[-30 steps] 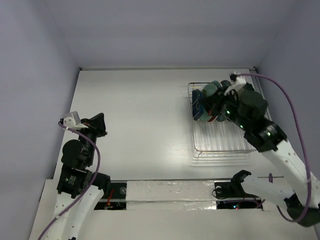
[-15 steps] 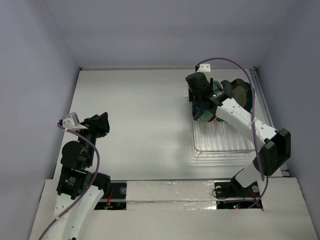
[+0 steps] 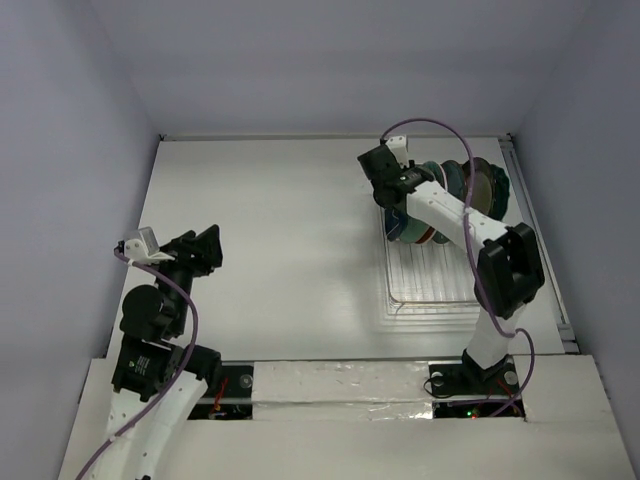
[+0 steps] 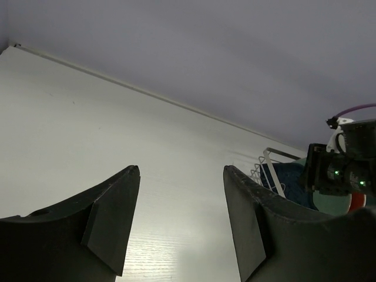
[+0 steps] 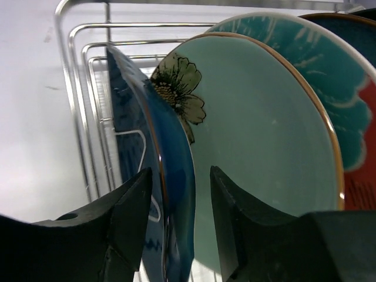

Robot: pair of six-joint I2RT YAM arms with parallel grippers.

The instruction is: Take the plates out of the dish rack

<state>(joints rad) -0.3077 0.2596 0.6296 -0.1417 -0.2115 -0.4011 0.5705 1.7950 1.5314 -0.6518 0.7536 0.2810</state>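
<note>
Straddling blue plate (image 5: 176, 176) rim, R fingers (image 5: 126, 220) apart; L fingers (image 4: 111, 223) apart over table (image 4: 88, 129).

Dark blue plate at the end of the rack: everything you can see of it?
The dark blue plate is glossy glazed ceramic with a thin brown rim. It stands on edge, first in the dish rack, a pale green flowered plate close behind. The right gripper straddles its rim, jaws open; contact unclear.

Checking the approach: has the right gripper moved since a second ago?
Yes. The right gripper has swung left, from the middle of the chrome wire dish rack to its far-left corner, astride the dark blue plate.
</note>
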